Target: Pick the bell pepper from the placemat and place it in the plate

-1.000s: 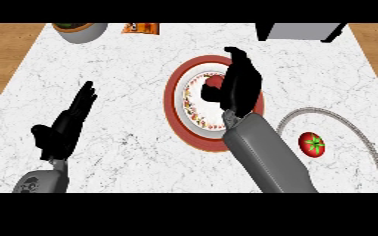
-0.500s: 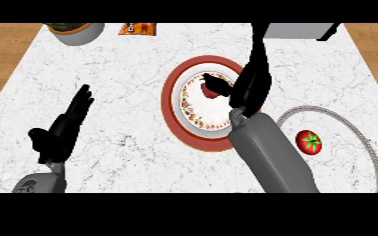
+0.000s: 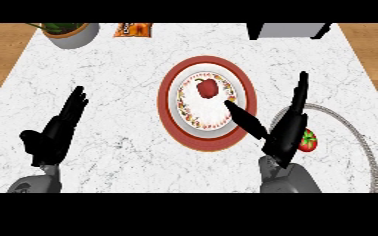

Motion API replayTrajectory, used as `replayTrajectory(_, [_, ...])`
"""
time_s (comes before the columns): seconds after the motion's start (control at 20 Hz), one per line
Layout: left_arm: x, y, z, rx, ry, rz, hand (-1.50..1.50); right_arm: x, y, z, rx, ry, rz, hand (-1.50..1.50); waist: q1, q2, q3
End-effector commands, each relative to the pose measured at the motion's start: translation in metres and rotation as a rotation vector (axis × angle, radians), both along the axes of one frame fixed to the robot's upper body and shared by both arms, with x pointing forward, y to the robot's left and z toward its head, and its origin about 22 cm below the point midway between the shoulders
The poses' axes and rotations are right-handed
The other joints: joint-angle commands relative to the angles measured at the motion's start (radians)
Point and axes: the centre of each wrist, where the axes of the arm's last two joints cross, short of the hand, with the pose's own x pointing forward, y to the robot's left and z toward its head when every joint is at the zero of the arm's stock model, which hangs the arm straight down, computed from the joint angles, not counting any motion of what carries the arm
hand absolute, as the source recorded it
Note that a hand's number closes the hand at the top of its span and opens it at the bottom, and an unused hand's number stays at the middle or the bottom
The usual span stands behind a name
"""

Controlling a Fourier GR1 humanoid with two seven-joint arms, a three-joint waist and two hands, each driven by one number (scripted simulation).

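A red bell pepper (image 3: 208,87) lies on the white patterned plate (image 3: 193,111), which sits on a round red mat (image 3: 244,128) at the counter's middle. My right hand (image 3: 286,130) is open, right of the plate, fingers pointing up and thumb stretched over the plate's lower right rim, apart from the pepper. A grey round placemat (image 3: 347,122) shows at the right edge, with a tomato (image 3: 307,140) on it, partly hidden by my right hand. My left hand (image 3: 56,134) rests open at the lower left, fingers up.
A grey pot with greenery (image 3: 70,31) stands at the back left, an orange packet (image 3: 133,29) beside it. A light grey appliance (image 3: 288,30) stands at the back right. Wooden floor shows beyond the counter's left and right edges.
My right hand has let go of the pepper, which now lies on the plate, and has drawn back down and to the right. The left hand has stayed still.
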Motion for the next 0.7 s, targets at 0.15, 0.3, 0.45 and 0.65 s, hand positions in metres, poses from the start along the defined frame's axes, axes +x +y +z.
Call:
replayTrajectory(0.15, [-0.014, -0.002, -0.009, 0.007, -0.008, 0.001, 0.0, -0.076, -0.058, -0.022, -0.004, 0.006, 0.032, -1.5, 0.008, 0.002, 0.001])
replayTrajectory(0.3, [-0.006, -0.001, -0.001, -0.002, -0.011, -0.007, 0.0, -0.077, -0.068, -0.023, 0.009, -0.029, 0.037, -1.5, 0.01, 0.003, 0.0])
replayTrajectory(0.45, [-0.002, -0.002, -0.008, -0.011, -0.008, -0.008, 0.0, -0.093, -0.082, -0.029, -0.03, -0.008, 0.089, -1.5, 0.005, 0.003, 0.0])
replayTrajectory(0.65, [0.0, -0.01, 0.008, -0.006, -0.016, -0.002, 0.0, -0.113, -0.091, -0.053, -0.032, 0.003, 0.09, -1.5, 0.003, 0.001, 0.001])
